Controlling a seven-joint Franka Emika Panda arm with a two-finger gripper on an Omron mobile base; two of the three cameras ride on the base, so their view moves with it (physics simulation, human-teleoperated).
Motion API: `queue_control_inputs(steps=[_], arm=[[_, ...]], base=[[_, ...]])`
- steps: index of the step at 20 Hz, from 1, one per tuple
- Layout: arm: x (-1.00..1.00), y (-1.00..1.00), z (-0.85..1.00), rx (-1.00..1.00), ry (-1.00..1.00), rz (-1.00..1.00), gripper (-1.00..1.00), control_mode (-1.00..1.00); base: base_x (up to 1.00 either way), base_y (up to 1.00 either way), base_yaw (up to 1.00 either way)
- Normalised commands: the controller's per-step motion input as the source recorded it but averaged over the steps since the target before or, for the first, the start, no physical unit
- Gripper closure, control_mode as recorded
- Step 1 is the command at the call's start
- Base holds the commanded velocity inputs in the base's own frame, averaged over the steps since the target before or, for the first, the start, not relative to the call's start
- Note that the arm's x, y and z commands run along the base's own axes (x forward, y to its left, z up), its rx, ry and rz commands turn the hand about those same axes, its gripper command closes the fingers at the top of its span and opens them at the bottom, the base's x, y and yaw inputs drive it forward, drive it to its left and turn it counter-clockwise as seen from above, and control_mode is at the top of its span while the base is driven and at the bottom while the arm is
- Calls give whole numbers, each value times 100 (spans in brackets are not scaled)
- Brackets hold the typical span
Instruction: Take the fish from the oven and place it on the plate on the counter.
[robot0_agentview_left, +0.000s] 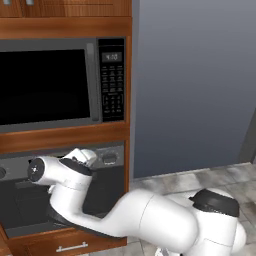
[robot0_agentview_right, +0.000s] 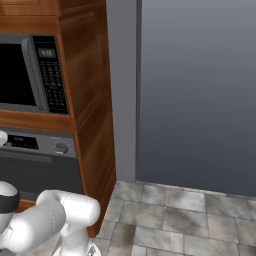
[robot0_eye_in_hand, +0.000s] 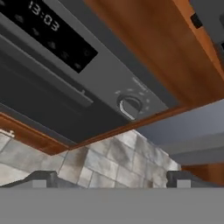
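The grey steel oven (robot0_eye_in_hand: 65, 83) fills the hand view at a tilt, with its lit digital display (robot0_eye_in_hand: 41, 19), a round knob (robot0_eye_in_hand: 130, 106) and the bar handle (robot0_eye_in_hand: 48, 72) over a dark glass door that looks closed. My gripper (robot0_eye_in_hand: 113, 179) is open, its two dark fingertips (robot0_eye_in_hand: 41, 178) far apart with nothing between them, a short way in front of the oven's knob end. From the left base, my arm (robot0_agentview_left: 65, 180) reaches up in front of the oven (robot0_agentview_left: 20, 200). The oven panel (robot0_agentview_right: 35, 145) also shows from the right. The fish, the plate and the counter are out of view.
A black-windowed microwave (robot0_agentview_left: 50, 85) sits in the wooden cabinet above the oven. A tall grey panel (robot0_agentview_left: 195, 85) stands to the right. A drawer with a small handle (robot0_agentview_left: 71, 247) lies below the oven. The grey tiled floor (robot0_agentview_right: 175, 220) is open on the right.
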Motion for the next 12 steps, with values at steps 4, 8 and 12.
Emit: queue_control_inputs(steps=[4, 8, 12], arm=[[9, 49, -40, 0, 4, 33, -100, -100], [36, 27, -38, -1, 1, 37, -100, -100], [33, 8, -56, -7, 0, 41, -100, -100]], base=[[0, 0, 0], [0, 0, 0], [0, 0, 0]])
